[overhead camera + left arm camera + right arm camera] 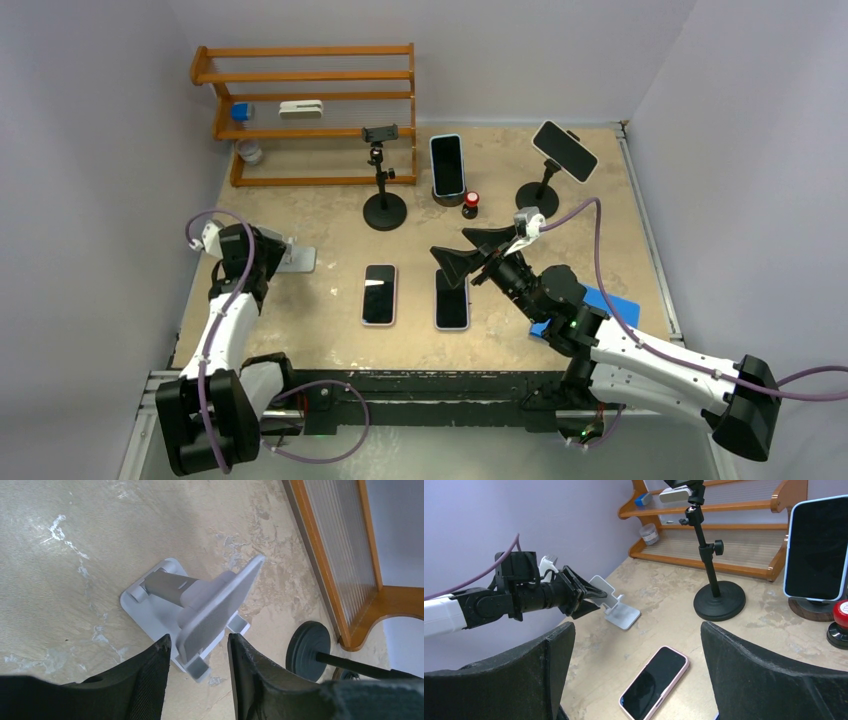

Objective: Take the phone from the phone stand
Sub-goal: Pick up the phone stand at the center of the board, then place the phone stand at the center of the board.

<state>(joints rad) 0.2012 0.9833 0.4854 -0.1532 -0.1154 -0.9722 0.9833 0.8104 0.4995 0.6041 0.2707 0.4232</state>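
The left claw (198, 639) sat half-released astride the tilted back plate of the white stand (210, 610) at the left of the top view. One finger stood on each side with a sliver of gap, so it grasped nothing, and it was probably set there to steady that stand. The white stand carried no phone.

The right claw (636, 626) hung wide and empty over mid-frame, above the pink-cased phone (379, 294) and the dark phone (452, 300), both flat on the tabletop (320, 215).

The blue-cased phone (447, 165) leaned on a round base at upper centre. The clamped phone (566, 150) sat on a black pole at upper right. Either seemed the work remaining.

The empty pole stand (384, 195) and the red knob (470, 205) crowded the blue-cased phone's flanks, with the wooden rack (310, 100) behind.
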